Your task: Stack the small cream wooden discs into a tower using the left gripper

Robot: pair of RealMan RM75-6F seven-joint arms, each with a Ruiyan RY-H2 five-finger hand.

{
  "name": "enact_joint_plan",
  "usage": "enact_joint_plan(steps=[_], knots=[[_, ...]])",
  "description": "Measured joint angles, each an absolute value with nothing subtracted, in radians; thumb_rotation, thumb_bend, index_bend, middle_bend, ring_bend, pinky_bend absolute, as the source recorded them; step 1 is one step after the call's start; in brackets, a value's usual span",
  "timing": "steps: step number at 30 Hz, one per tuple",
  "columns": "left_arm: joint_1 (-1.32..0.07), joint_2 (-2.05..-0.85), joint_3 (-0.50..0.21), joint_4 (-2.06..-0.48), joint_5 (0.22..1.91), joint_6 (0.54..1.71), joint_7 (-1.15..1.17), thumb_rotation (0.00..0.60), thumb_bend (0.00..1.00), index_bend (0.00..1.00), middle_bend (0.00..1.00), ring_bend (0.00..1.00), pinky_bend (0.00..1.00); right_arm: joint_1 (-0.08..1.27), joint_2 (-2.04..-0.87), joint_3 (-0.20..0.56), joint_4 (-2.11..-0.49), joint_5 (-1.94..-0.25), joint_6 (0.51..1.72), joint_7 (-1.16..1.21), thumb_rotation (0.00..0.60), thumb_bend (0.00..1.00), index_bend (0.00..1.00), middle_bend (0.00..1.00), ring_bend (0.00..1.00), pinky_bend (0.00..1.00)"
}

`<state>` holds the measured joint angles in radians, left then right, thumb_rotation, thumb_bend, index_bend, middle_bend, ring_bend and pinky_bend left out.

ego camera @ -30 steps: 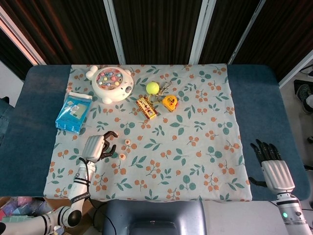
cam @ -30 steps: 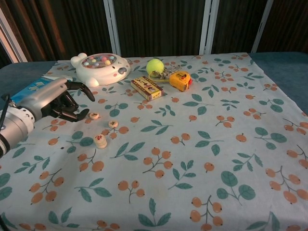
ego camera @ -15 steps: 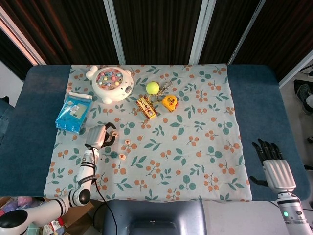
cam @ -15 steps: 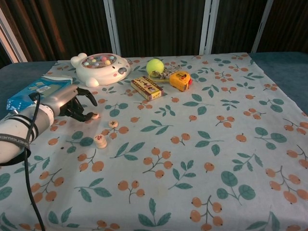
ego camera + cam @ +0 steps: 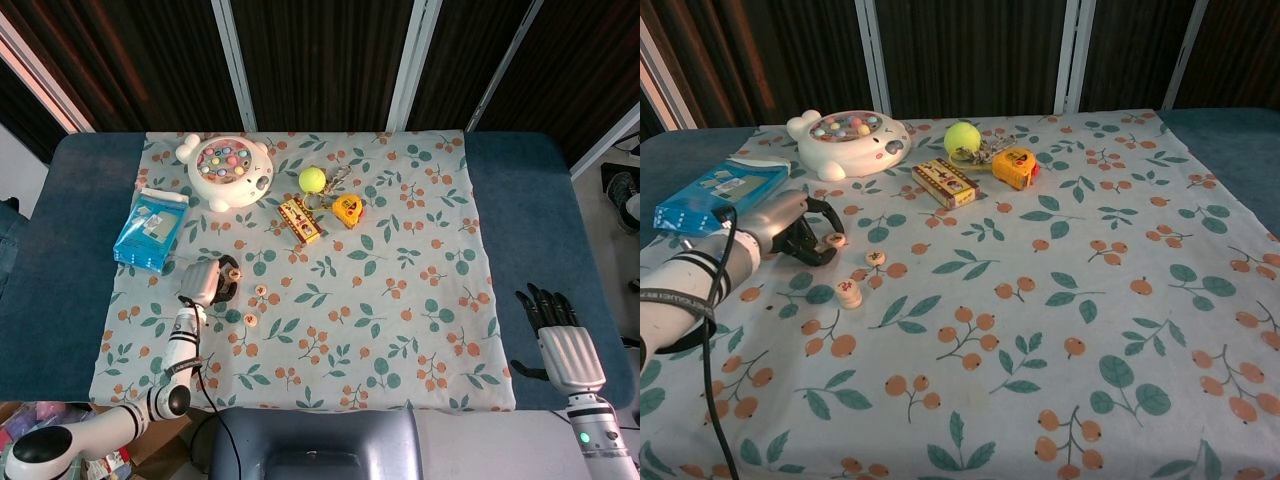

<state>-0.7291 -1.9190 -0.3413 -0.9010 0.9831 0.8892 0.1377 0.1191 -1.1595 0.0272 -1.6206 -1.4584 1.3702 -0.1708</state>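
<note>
Three small cream discs lie on the floral cloth [image 5: 400, 300]. One cream disc [image 5: 836, 240] [image 5: 234, 272] sits at the tips of my left hand [image 5: 790, 228] [image 5: 205, 282], whose fingers curl round it but do not grip it while it rests on the cloth. A second disc [image 5: 875, 258] [image 5: 260, 291] lies just to its right. The third disc [image 5: 849, 292] [image 5: 250, 320] lies nearer the front and looks taller. My right hand [image 5: 560, 345] hovers off the cloth at the table's right front, its fingers spread and holding nothing.
Behind the left hand lie a blue packet [image 5: 715, 190] and a white fishing toy [image 5: 847, 140]. Further back in the middle lie a small patterned box [image 5: 947, 182], a tennis ball [image 5: 961, 136] and a yellow tape measure [image 5: 1015, 165].
My left hand dropped lower and reached in toward the nearest disc, and its fingers now reach round it. The discs have not shifted. The right hand barely moved.
</note>
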Motion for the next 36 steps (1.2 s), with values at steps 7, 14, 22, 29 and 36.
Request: enact_joint_plan(steps=[7, 14, 22, 29, 36], knots=[[-0.730, -1.940, -0.338, -0.874, 0.989, 0.904, 0.135, 0.600, 0.41, 0.48, 1.00, 1.00, 1.00, 0.119, -1.159, 0.028, -1.621, -1.458, 1.371, -0.170, 0.600, 0.12, 0.00, 0.00, 0.00, 0.00], [-0.730, -1.942, -0.341, -0.869, 0.999, 0.919, 0.129, 0.600, 0.41, 0.53, 1.00, 1.00, 1.00, 0.119, -1.160, 0.027, -1.620, -1.458, 1.370, -0.174, 0.600, 0.12, 0.00, 0.00, 0.00, 0.00], [-0.701, -1.879, -0.334, -1.013, 1.045, 0.978, 0.107, 0.600, 0.41, 0.53, 1.00, 1.00, 1.00, 0.121, -1.164, 0.025, -1.620, -1.460, 1.366, -0.182, 0.600, 0.11, 0.00, 0.00, 0.00, 0.00], [-0.642, -1.754, -0.288, -1.302, 1.107, 1.031, 0.101, 0.600, 0.41, 0.53, 1.00, 1.00, 1.00, 0.124, -1.168, 0.021, -1.622, -1.464, 1.361, -0.191, 0.600, 0.11, 0.00, 0.00, 0.00, 0.00], [-0.572, -1.637, -0.189, -1.513, 1.192, 1.085, 0.120, 0.600, 0.41, 0.52, 1.00, 1.00, 1.00, 0.124, -1.168, 0.019, -1.621, -1.469, 1.361, -0.189, 0.600, 0.12, 0.00, 0.00, 0.00, 0.00]])
